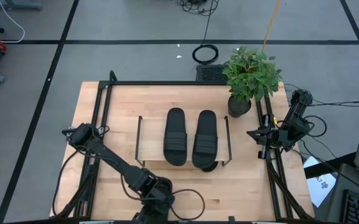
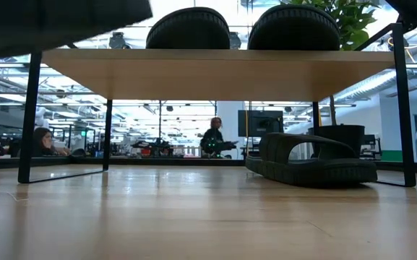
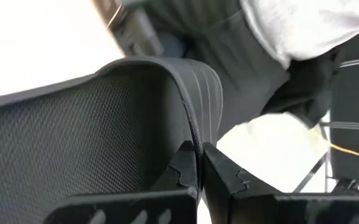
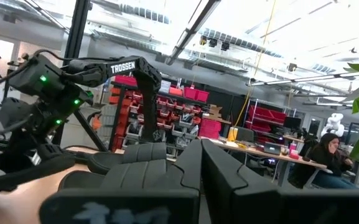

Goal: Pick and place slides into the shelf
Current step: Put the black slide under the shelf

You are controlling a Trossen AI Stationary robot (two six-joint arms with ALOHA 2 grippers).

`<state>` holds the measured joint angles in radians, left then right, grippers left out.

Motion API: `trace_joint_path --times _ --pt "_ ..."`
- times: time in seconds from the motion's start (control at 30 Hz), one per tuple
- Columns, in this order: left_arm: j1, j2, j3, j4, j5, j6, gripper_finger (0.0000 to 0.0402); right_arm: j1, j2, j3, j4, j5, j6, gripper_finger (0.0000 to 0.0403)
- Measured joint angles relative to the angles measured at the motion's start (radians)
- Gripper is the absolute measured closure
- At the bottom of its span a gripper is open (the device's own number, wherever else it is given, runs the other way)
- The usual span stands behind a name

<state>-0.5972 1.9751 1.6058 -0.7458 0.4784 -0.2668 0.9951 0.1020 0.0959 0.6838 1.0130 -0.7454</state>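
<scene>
Left gripper (image 3: 199, 171) fills the near edge of the left wrist view, dark fingers pressed together, the edge of a black slide's ribbed strap between them. In the high view that arm reaches from the table's left edge to its near edge, left of middle, gripper (image 1: 160, 198) off the shelf.

Right gripper (image 4: 198, 168) also pinched closed, empty; in the high view it sits at the table's right edge (image 1: 258, 134), beside the plant pot.

Shelf (image 1: 151, 144): low rack, pale flat wooden board on thin black wire legs, mid-table. On top: two slides side by side, toes away from the arms' bases — left one (image 1: 175, 136), right one (image 1: 205, 138). Matte black, long oval soles, wide ribbed straps. Low view shows their rounded ends above the board (image 2: 215, 74).

Under the board, on the table: a third slide (image 2: 311, 160), chunky tread sole, toward the shelf's right side; only its tip pokes out below the board in the high view. A fourth is in the left gripper.

Table (image 1: 98, 118): light wood planks, black rails. Leafy green plant (image 1: 251, 73) in a dark pot at the far right corner.
</scene>
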Motion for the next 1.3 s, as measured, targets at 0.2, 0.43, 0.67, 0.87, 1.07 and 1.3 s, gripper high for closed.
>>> trace_joint_path --times 0.2,0.43,0.67,0.87,1.07,1.3 --pt "0.021 0.000 0.000 -0.028 0.002 0.052 0.0401 0.000 0.000 0.000 0.000 0.002 0.019 0.0403" --pt "0.065 0.001 0.000 -0.059 0.005 0.108 0.0401 0.000 0.000 0.000 0.000 0.002 0.026 0.0403" --pt "0.085 0.011 -0.042 -0.052 -0.005 0.116 0.0401 0.000 0.000 0.000 0.000 0.002 0.007 0.0403" --pt "0.097 0.010 -0.129 -0.018 -0.047 0.042 0.0401 0.000 0.000 0.000 0.000 0.002 0.016 0.0403" --pt "0.089 0.008 -0.147 -0.009 -0.146 0.019 0.0401 0.000 0.000 0.000 0.000 0.002 0.024 0.0403" --pt "0.070 0.008 -0.146 -0.011 -0.228 0.025 0.0401 0.000 0.000 0.000 0.000 0.002 0.026 0.0403"
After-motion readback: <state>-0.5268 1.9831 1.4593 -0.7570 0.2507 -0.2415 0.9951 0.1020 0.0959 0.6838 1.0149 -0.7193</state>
